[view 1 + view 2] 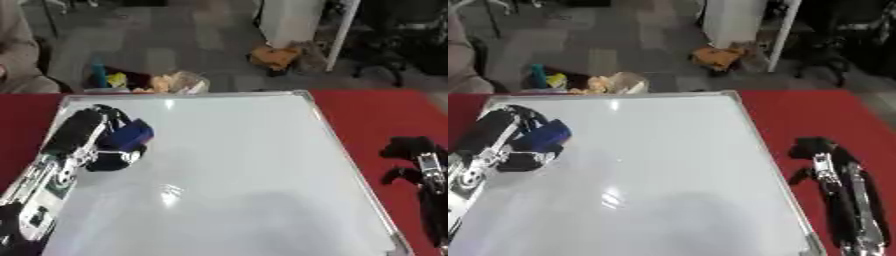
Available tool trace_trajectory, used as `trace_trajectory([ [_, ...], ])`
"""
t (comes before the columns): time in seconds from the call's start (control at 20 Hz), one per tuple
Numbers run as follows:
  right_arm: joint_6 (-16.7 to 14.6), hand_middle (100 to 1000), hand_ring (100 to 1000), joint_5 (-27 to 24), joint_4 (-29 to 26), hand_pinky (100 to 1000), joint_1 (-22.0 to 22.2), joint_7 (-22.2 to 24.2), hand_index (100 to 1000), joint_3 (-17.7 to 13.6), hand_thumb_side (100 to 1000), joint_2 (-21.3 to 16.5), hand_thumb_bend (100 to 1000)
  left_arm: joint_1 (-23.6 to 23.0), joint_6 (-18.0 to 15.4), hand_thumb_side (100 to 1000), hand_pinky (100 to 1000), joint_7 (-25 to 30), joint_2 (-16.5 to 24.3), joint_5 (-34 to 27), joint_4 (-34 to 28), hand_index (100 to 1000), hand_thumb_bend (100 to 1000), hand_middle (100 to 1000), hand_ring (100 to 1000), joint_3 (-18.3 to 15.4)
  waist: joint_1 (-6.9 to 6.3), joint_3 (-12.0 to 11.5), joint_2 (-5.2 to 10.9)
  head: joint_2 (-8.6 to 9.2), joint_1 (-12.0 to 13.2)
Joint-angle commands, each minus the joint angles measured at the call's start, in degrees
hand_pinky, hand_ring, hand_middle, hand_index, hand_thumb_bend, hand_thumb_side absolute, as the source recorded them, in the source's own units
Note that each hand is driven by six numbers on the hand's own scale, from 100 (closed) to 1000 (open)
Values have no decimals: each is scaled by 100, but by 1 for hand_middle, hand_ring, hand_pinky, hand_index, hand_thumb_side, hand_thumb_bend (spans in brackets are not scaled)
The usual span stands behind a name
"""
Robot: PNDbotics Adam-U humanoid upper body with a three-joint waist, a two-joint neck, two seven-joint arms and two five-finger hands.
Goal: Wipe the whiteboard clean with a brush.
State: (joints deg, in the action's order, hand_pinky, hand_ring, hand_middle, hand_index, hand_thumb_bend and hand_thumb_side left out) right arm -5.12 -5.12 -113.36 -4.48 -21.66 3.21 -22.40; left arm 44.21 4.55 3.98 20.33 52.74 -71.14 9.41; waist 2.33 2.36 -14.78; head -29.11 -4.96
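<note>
Brush (131, 136) held by left hand (87, 137), pointing right across whiteboard (236, 175).

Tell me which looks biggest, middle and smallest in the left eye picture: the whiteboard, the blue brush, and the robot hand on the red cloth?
1. Whiteboard, by far the biggest.
2. Right robot hand on the red cloth.
3. Blue brush, the smallest, even allowing for the part the left robot hand hides.

Left hand (105, 140): black fingers, silver-white metal frame at the wrist.
Right hand (815, 150): black, a silver plate along its forearm.
</note>
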Motion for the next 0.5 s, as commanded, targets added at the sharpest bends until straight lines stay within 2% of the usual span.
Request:
trace_trajectory([
  [0.05,0,563,645,50,-124,353,-8,-21,676,-59,789,-71,100,20,99,327,375,-82,209,55,-16,699,470,501,543,-126,-5,-10,106,31,-27],
  [0.5,-3,563,645,56,-124,353,0,-27,676,-65,790,-65,100,-154,238,341,403,-186,281,323,304,706,476,511,553,-232,3,-44,104,40,-54],
])
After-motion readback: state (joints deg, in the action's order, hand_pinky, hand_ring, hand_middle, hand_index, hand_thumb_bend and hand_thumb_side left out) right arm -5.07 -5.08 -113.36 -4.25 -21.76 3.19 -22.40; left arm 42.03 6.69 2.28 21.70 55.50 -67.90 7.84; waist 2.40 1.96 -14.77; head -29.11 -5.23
